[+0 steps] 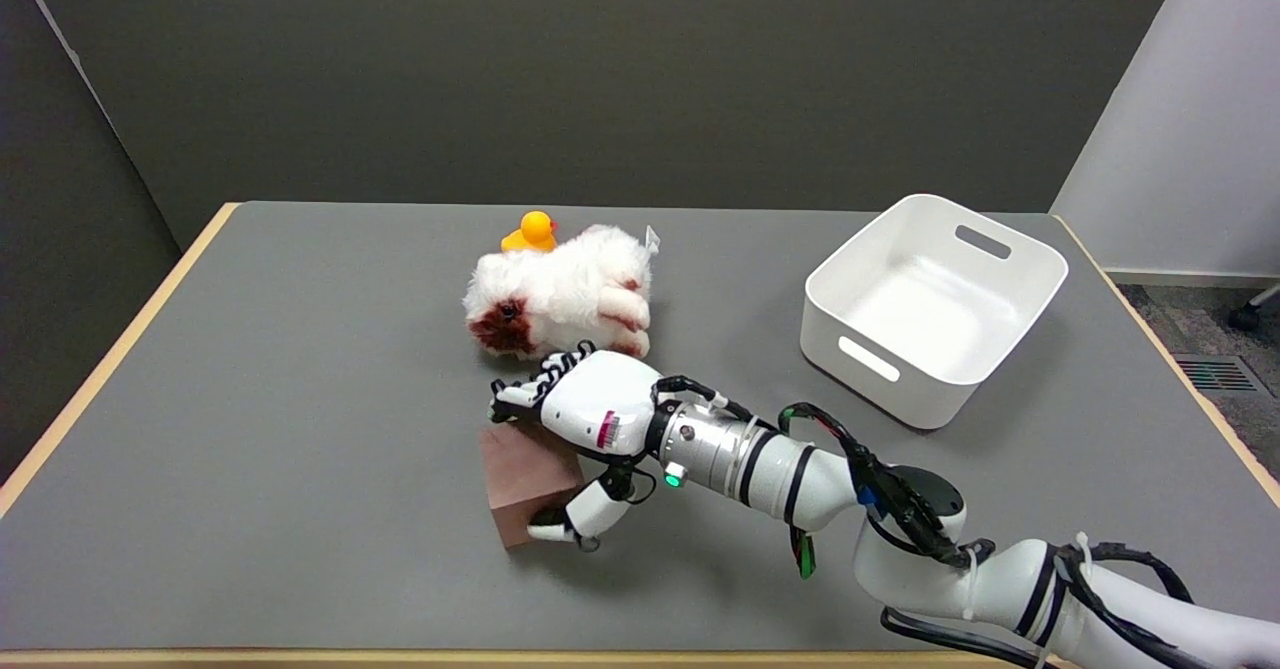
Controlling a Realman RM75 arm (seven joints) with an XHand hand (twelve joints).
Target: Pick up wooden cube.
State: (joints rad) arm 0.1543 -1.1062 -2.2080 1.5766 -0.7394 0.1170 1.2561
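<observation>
The wooden cube, reddish brown, sits on the grey table near the front centre. My right hand lies over its right and far side. The fingers curl down over the cube's far top edge, while the thumb presses against its near right face, so the hand grips the cube from both sides. The cube's right part is hidden under the palm. It still stands on the table.
A white plush dog lies just behind the hand, with a yellow rubber duck behind it. A white bin, nothing inside, stands at the right. The table's front edge runs close below the cube.
</observation>
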